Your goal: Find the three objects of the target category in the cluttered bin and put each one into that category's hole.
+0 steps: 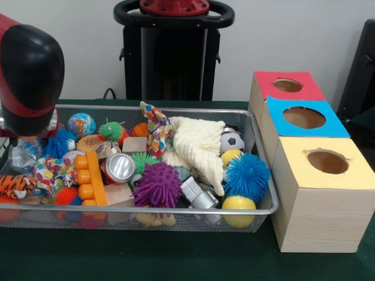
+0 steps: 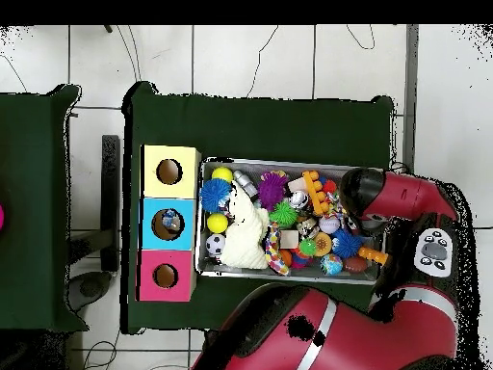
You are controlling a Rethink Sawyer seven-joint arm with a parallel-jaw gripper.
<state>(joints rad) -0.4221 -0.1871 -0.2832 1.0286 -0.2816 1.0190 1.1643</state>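
The wire mesh bin [image 1: 176, 211] stands on the green table, full of toys; it also shows in the overhead view [image 2: 289, 277]. The blue-surround hole [image 1: 303, 117] is in the middle of the three wooden boxes, to the bin's right. In the overhead view [image 2: 168, 224] something pale shows inside it. The red and black arm [image 1: 29, 76] hangs over the bin's left end, and in the overhead view [image 2: 390, 198] it covers the bin's right end. The gripper is partly hidden beneath it.
The bin holds a purple spiky ball [image 1: 157, 184], a blue spiky ball [image 1: 246, 174], yellow balls [image 1: 239, 205], a small football [image 1: 232, 140], a cream cloth [image 1: 196, 146], a can [image 1: 120, 167] and a tiger toy [image 1: 14, 186]. The red hole [image 1: 287, 85] and yellow hole [image 1: 327, 161] flank the blue one.
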